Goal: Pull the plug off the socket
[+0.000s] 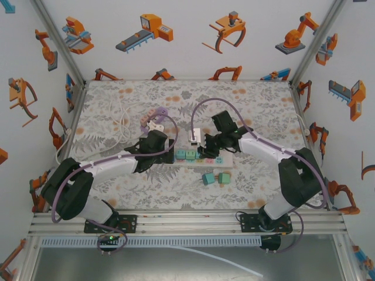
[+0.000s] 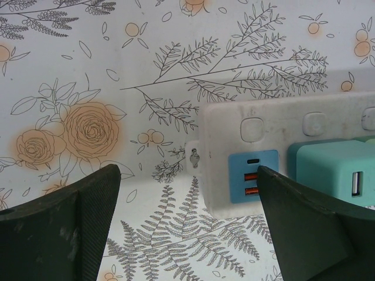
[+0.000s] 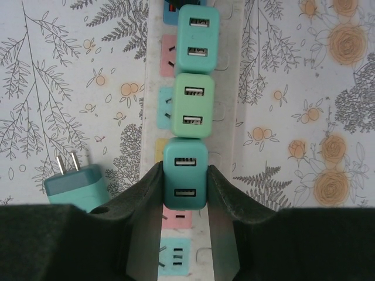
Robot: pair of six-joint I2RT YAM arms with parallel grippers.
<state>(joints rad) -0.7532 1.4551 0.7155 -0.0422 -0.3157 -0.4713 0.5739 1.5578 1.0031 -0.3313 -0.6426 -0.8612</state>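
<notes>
Right gripper (image 3: 185, 186) is closed on the plug (image 3: 185, 172), fingers (image 3: 145, 193) pressing its two long sides. The grip is narrow, with just the plug body between the pads.

The plug sits right at the fingertips and looks seated in the power strip (image 3: 225, 123). Its USB face points up at the wrist camera, two ports stacked one beyond the other. Its long axis runs along the strip, straight away from the hand. The strip's long axis follows the same line.

Beyond the held one, in the same row, comes the green plug (image 3: 195, 105), touching it, then the far plug (image 3: 198, 38), touching the green. Both have their ports facing up and their long axes along the strip.

The loose plug (image 3: 76, 184) lies on the table (image 3: 47, 88) just left of the right hand's left finger, apart from the strip, prongs pointing away from the hand.

Left gripper (image 2: 187, 225) has its jaws wide and holds nothing. The strip's end is just ahead of it, nearer its right finger than its left, not touching either. The blue USB panel (image 2: 252, 175) sits on that end, and the far plug is just past the right fingertip.

From the top view I see the strip running crosswise between the two hands, left hand at its left end, right hand over the row.
</notes>
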